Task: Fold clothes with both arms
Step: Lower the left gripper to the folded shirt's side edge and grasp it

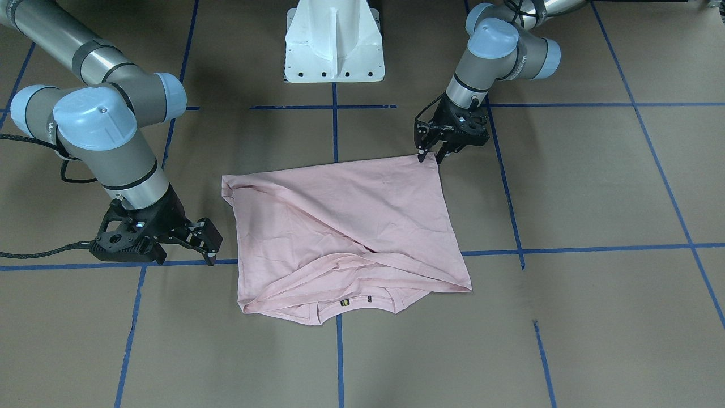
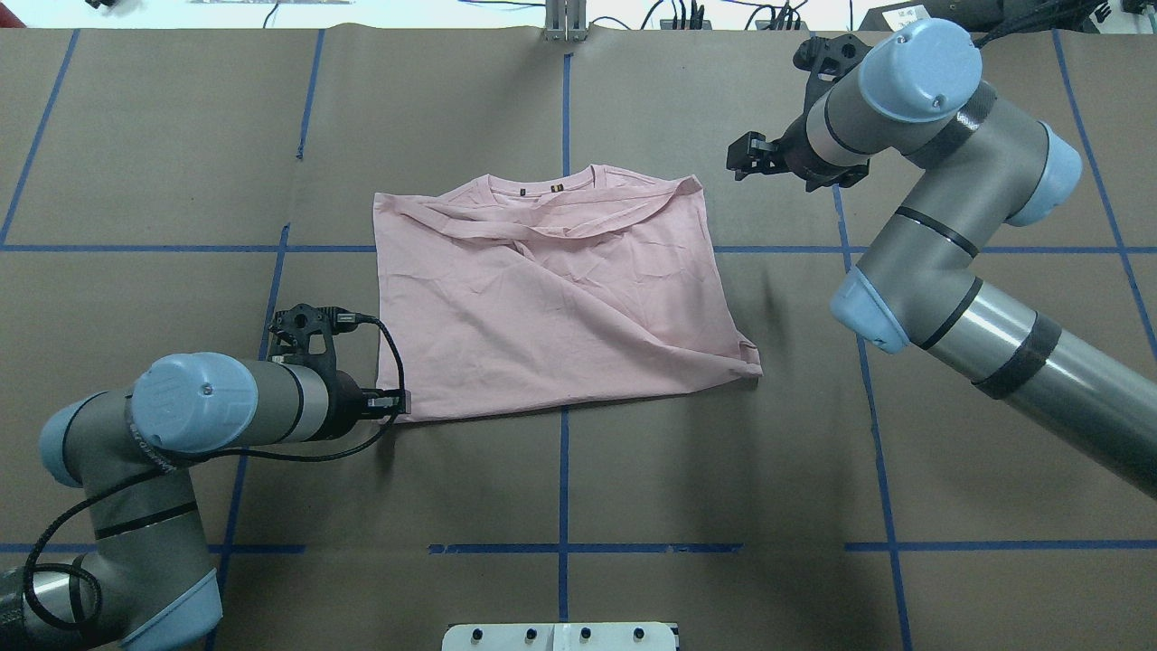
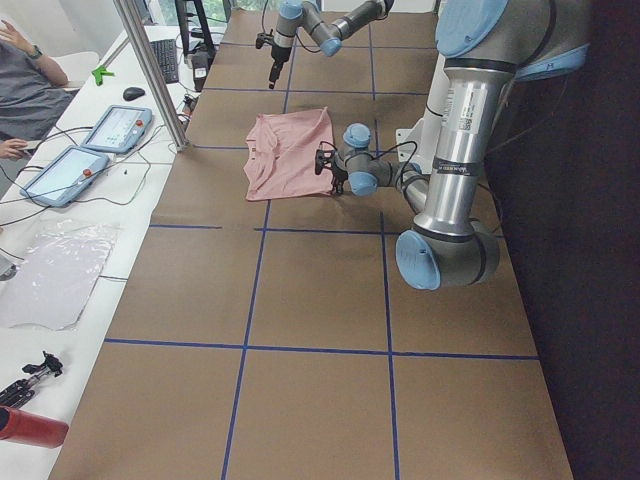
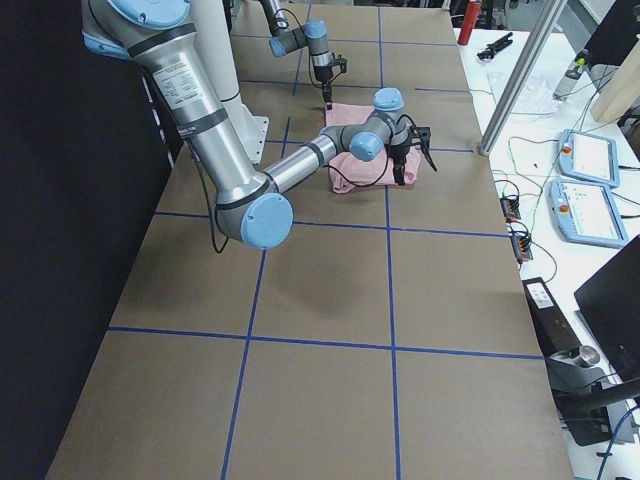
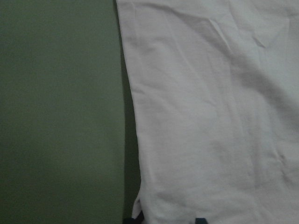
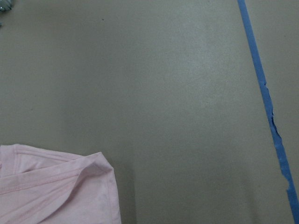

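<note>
Shirt point(image 1: 351, 226): pink, loosely folded, lying flat.
Left gripper point(image 1: 430, 157): fingers point(image 1: 421, 153) parted — astride shirt's corner.
Right gripper point(image 2: 737, 156): spread, holding nothing — clear of shirt.

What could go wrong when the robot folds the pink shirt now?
The left pincer sits at one corner of the shirt, so it might catch only a sliver and slip. The right pincer is beside the shirt, off the cloth; lifting one side alone could twist it. The bunched folds near the collar may get pressed in.

Even overhead light, soft shadows on the surface point(image 2: 633, 470); exterior views sharp. Left wrist view dim, green-tinted, soft.
</note>
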`<state>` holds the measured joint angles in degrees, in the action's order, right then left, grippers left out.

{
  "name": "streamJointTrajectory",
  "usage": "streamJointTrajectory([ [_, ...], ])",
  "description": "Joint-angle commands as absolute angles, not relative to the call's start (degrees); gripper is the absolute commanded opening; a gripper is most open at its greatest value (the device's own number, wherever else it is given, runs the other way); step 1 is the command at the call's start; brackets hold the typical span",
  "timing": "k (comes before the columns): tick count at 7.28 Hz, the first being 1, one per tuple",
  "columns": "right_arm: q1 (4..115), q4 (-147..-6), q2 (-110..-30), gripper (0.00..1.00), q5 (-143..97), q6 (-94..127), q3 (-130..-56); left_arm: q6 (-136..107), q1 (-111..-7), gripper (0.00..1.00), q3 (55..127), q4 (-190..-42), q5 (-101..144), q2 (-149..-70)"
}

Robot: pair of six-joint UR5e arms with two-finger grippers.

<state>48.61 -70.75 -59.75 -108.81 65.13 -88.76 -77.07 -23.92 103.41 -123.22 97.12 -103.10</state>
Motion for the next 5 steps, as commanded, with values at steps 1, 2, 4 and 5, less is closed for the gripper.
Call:
streamJointTrajectory([
  [1, 48.60, -70.75, -59.77, 1.00, -108.81, 65.13, -88.68, -77.08, -23.56, 0.00, 103.62, -123.22, 97.03, -103.01],
  [2, 48.52, -70.66, -59.77, 1.00, -108.81, 65.04, -88.51, -76.99, -23.47, 0.00, 103.80, -123.22, 96.60, -102.92],
  [4, 48.25, -70.66, -59.68, 1.00, -108.81, 65.04, -88.42, -73.42, -23.55, 0.00, 108.69, -123.13, 97.03, -97.60],
  [5, 47.99, -70.66, -59.68, 1.00, -108.72, 65.04, -88.24, -67.39, -24.34, 0.00, 109.94, -123.13, 96.94, -95.21],
])
